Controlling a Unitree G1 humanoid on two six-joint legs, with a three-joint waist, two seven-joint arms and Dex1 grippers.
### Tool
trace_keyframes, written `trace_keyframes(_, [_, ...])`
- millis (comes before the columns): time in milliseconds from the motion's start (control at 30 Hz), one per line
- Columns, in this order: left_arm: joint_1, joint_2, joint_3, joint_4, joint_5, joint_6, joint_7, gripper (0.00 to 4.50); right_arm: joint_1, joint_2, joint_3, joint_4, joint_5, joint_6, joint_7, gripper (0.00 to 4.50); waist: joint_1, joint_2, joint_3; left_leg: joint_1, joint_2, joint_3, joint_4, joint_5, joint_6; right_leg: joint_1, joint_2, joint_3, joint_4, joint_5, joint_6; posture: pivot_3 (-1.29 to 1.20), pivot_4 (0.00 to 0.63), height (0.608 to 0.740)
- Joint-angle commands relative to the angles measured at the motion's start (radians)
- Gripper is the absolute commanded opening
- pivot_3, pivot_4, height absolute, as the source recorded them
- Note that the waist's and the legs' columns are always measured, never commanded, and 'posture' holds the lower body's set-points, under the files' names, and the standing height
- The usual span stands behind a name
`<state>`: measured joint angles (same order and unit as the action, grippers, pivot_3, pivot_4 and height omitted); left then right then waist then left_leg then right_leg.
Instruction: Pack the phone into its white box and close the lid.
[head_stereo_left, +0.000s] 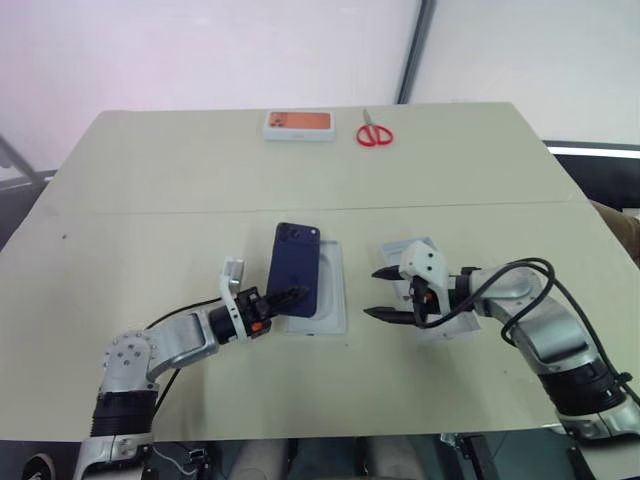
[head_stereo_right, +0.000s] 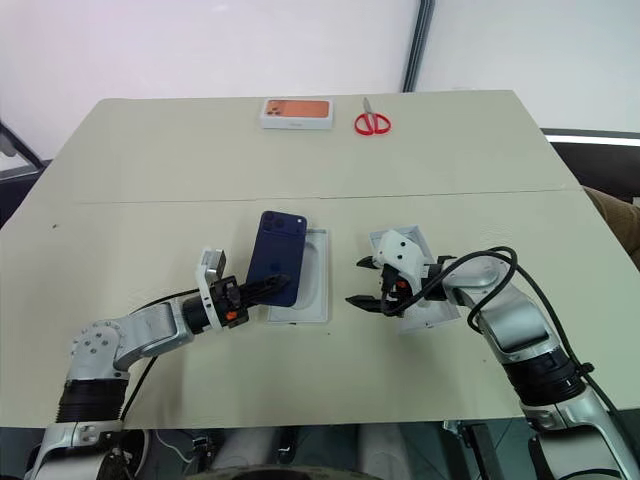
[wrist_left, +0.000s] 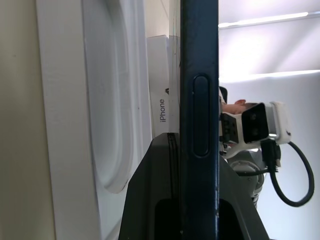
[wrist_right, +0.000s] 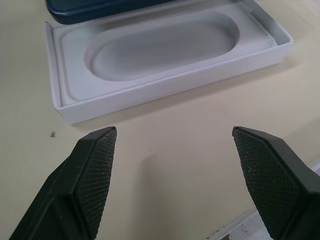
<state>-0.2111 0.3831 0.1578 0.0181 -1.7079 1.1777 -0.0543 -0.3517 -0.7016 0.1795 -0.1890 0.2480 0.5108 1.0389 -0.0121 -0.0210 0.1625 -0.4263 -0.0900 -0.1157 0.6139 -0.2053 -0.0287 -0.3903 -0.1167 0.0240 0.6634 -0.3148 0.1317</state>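
Gripping the phone (head_stereo_left: 295, 269) by its near end in the left gripper (head_stereo_left: 287, 298), fingers closed narrow on its front and back faces, phone tilted up over the left side of the white box (head_stereo_left: 331, 300). Lying open on the table (head_stereo_left: 150, 180), box floor showing an oval recess. Hovering just right of the box, the right gripper (head_stereo_left: 382, 292), fingers spread wide, holding and touching nothing, with the lid (head_stereo_left: 448, 326) lying beneath it. Counting one phone, one box, one lid, one orange-topped box (head_stereo_left: 298, 124), one pair of red scissors (head_stereo_left: 374, 131).
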Motion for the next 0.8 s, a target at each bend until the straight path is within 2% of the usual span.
trace_keyframes(33, [-0.007, -0.010, -0.012, -0.030, -0.003, -0.002, -0.020, 0.00, 0.002, 0.010, -0.007, -0.016, -0.003, -0.028, -0.016, 3.87, 0.001, 0.000, 0.000, 0.000, 0.000, 0.000, 0.000, 0.000, 0.000, 0.000, 0.000, 0.000, 0.000, 0.000, 0.000, 0.00, 0.150, 0.740])
trace_keyframes(200, [0.000, -0.017, -0.030, -0.044, 0.016, -0.006, -0.024, 0.00, -0.001, 0.021, -0.001, -0.017, -0.005, -0.031, -0.026, 3.87, 0.002, 0.000, 0.000, 0.000, 0.000, 0.000, 0.001, 0.000, 0.000, 0.001, 0.000, 0.000, 0.000, 0.000, 0.000, 0.00, 0.150, 0.740])
trace_keyframes(233, [0.001, -0.020, -0.031, -0.044, 0.019, -0.008, -0.023, 0.98, -0.004, 0.024, 0.000, -0.013, -0.007, -0.033, -0.029, 3.94, 0.001, 0.000, 0.000, 0.000, 0.000, 0.000, 0.001, 0.000, 0.000, 0.001, 0.000, 0.000, 0.000, 0.000, 0.000, 0.00, 0.150, 0.740])
trace_keyframes(267, [0.000, -0.023, -0.032, -0.042, 0.020, -0.009, -0.020, 1.30, -0.006, 0.025, 0.001, -0.010, -0.009, -0.034, -0.031, 3.94, 0.001, 0.000, 0.000, 0.000, 0.000, 0.000, 0.001, 0.000, 0.000, 0.001, 0.000, 0.000, 0.000, 0.000, 0.000, 0.00, 0.150, 0.740])
trace_keyframes(333, [-0.002, -0.024, -0.035, -0.044, 0.030, -0.008, -0.020, 2.28, -0.008, 0.027, 0.004, -0.010, -0.010, -0.036, -0.033, 3.94, 0.002, 0.000, 0.000, 0.000, 0.000, 0.000, 0.001, 0.000, 0.000, 0.001, 0.000, 0.000, 0.000, 0.000, 0.000, 0.00, 0.150, 0.740])
trace_keyframes(467, [-0.008, -0.012, -0.047, -0.069, 0.071, 0.001, -0.047, 4.41, -0.011, 0.033, 0.011, -0.010, -0.012, -0.036, -0.035, 3.94, 0.002, 0.000, 0.000, 0.000, 0.000, 0.000, 0.001, 0.000, 0.000, 0.001, 0.000, 0.000, 0.000, 0.000, 0.000, 0.00, 0.150, 0.740])
trace_keyframes(800, [-0.037, 0.055, -0.061, -0.157, 0.102, 0.023, -0.077, 4.46, -0.034, 0.072, 0.029, 0.024, -0.029, -0.050, -0.051, 3.94, 0.000, 0.000, 0.000, 0.001, 0.000, 0.000, 0.001, 0.000, 0.000, 0.001, 0.000, 0.000, 0.000, 0.000, 0.000, 0.00, 0.150, 0.740])
